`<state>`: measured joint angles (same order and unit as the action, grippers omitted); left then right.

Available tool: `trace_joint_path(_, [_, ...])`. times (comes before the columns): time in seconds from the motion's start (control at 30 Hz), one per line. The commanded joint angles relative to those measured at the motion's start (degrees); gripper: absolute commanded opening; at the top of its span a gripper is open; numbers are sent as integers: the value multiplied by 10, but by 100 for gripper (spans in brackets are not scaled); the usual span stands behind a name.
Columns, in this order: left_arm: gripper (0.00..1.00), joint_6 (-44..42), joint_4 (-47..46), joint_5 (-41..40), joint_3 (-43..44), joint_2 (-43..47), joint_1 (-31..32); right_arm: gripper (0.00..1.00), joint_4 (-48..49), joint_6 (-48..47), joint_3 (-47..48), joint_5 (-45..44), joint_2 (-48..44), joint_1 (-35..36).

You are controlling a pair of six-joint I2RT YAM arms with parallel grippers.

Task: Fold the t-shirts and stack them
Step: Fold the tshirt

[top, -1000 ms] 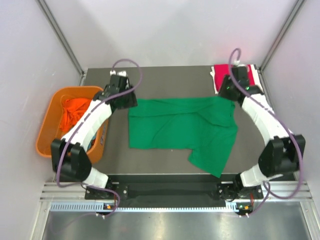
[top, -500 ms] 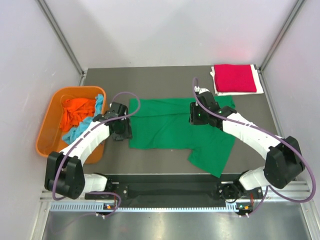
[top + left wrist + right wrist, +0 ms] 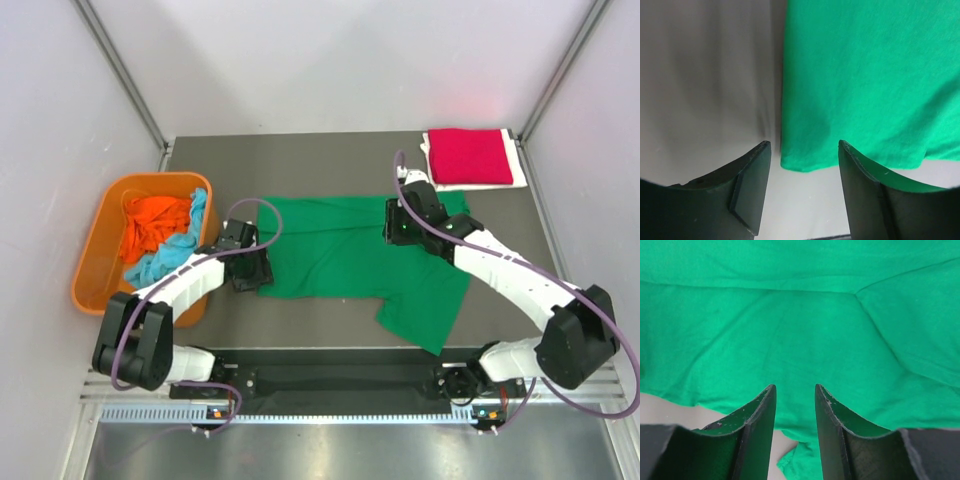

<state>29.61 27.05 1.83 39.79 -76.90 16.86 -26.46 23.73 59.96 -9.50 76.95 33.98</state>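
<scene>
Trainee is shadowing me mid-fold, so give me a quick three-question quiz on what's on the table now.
1. True or false: the green t-shirt lies flat on the table.
2. Where is the folded red t-shirt? A) near left table corner B) far right table corner C) on top of the green one
3. Fill in: the orange t-shirt and light blue t-shirt sit in the orange ___.
Key: 1 true; 2 B; 3 tub.
</scene>
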Motion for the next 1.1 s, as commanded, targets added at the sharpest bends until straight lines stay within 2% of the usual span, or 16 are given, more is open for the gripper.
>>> trace_joint_path(0.0, [61,3,-60,-3,-6,-9,-2,37,1,-5,-5,-20,-31,3])
trace_joint_path(0.2, [56,15,-113,41,-25,5,-1,37,-3,6,0,-22,-36,2])
trace_joint_path(0.3, [54,20,-106,47,-15,11,-1,37,-3,10,1,-21,-40,2])
trace_joint_path(0.47, [49,30,-106,91,34,25,4,37,-4,11,2,-22,-45,2])
trace_joint_path(0.7, [52,19,-119,143,127,-3,40,37,4,20,-1,-9,-51,2])
trace_joint_path(0.8, [52,-7,-72,104,129,6,40,37,-5,16,3,-8,-54,2])
trace_joint_path(0.87, [52,-19,-11,31,129,21,39,37,-9,12,3,-10,-59,2])
trace_joint_path(1.0, [45,4,113,-88,143,37,37,38,-11,11,2,-6,-69,1])
trace_joint_path(1.07, [44,26,128,-98,133,53,36,38,-10,11,2,-1,-69,2])
